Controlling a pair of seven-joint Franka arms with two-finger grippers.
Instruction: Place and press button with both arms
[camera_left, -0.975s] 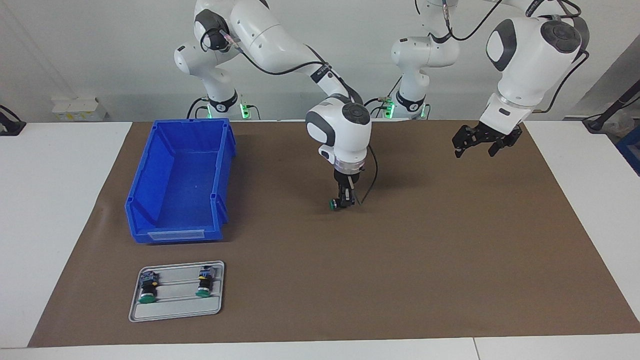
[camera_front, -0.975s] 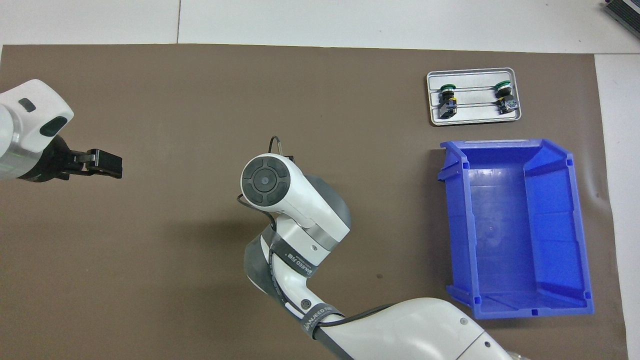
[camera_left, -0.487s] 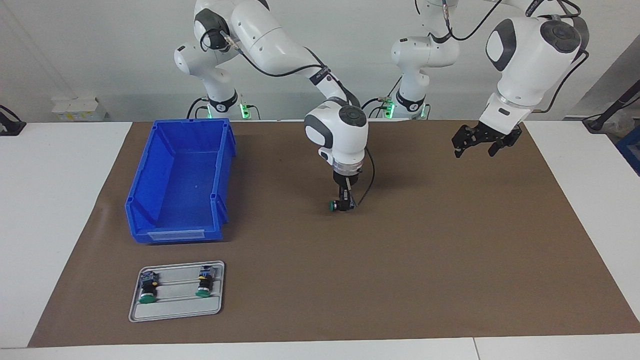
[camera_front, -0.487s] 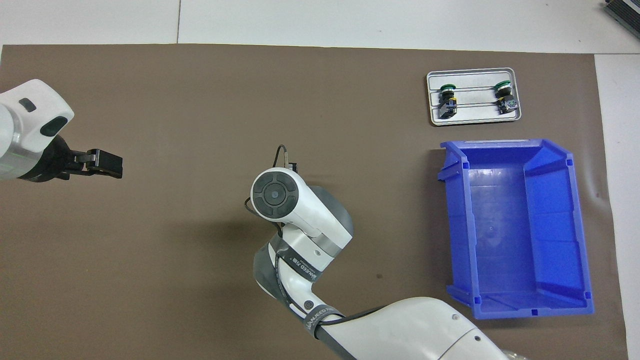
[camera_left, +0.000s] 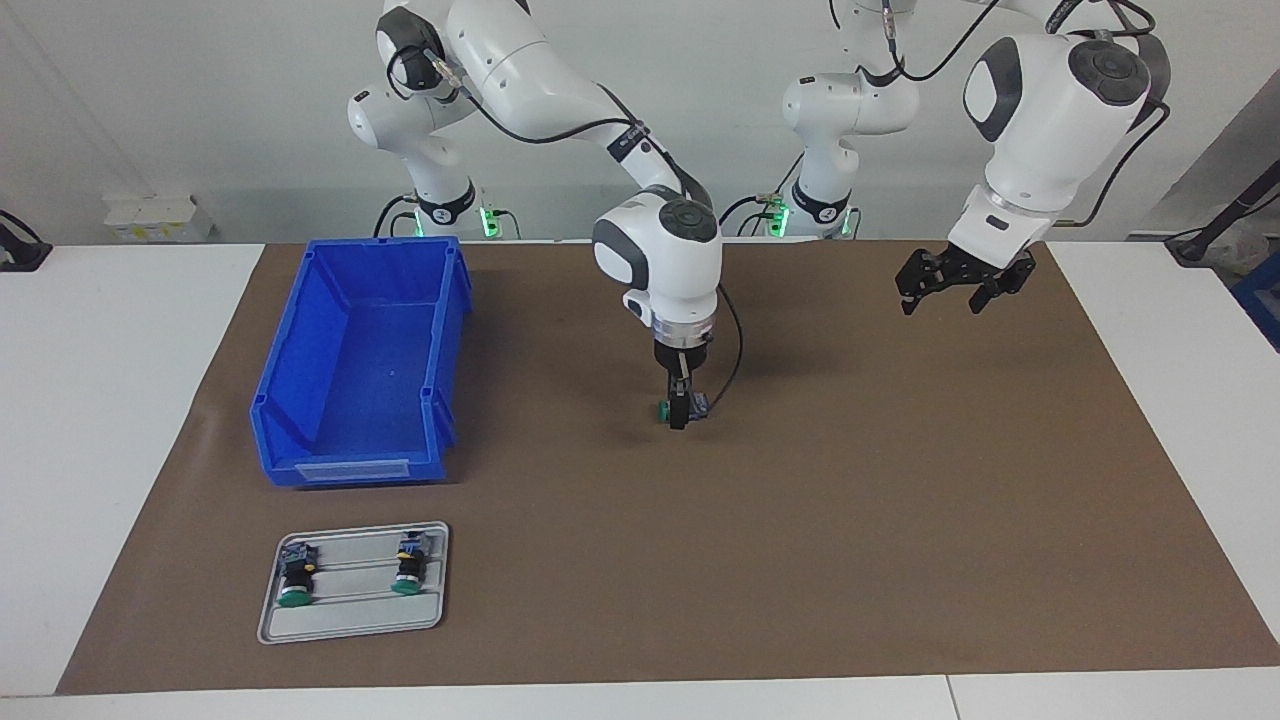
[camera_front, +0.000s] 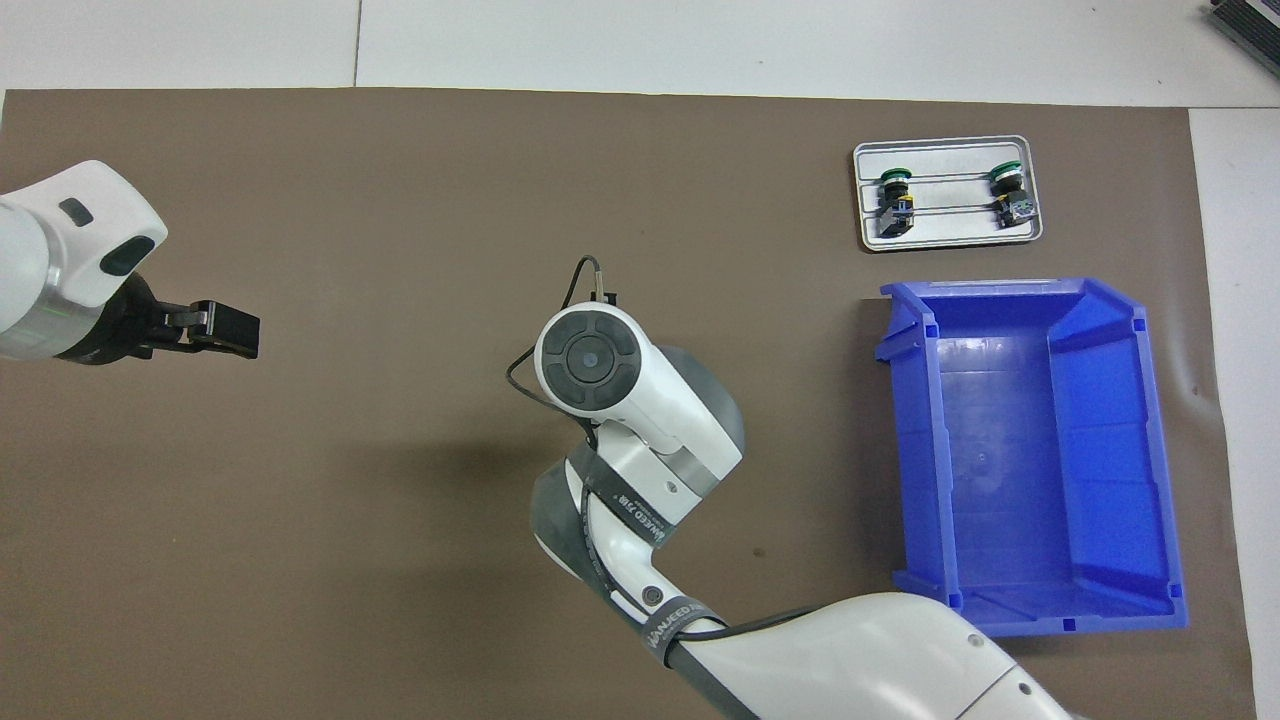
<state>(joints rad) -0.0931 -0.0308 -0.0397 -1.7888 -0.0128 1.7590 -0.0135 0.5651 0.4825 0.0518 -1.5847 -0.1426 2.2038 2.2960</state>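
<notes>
The button (camera_left: 664, 408) lies on its side on the brown mat near the table's middle, its green cap toward the blue bin and its blue rear end (camera_left: 701, 403) toward the left arm's end. My right gripper (camera_left: 679, 412) points straight down and is above the button's black body, its tips clear of the mat. In the overhead view the right wrist (camera_front: 590, 358) hides both the button and that gripper. My left gripper (camera_left: 942, 298) hangs open and empty above the mat at the left arm's end, and it also shows in the overhead view (camera_front: 228, 330).
An empty blue bin (camera_left: 350, 468) (camera_front: 1000, 460) stands toward the right arm's end. Farther from the robots than the bin lies a grey tray (camera_left: 350, 622) (camera_front: 950, 232) with two green-capped switches (camera_left: 293, 582) (camera_left: 408, 572).
The right wrist has straightened and shifted a little toward the bin, while the button stays at the same spot on the mat. The left gripper has drifted slightly toward the table's middle.
</notes>
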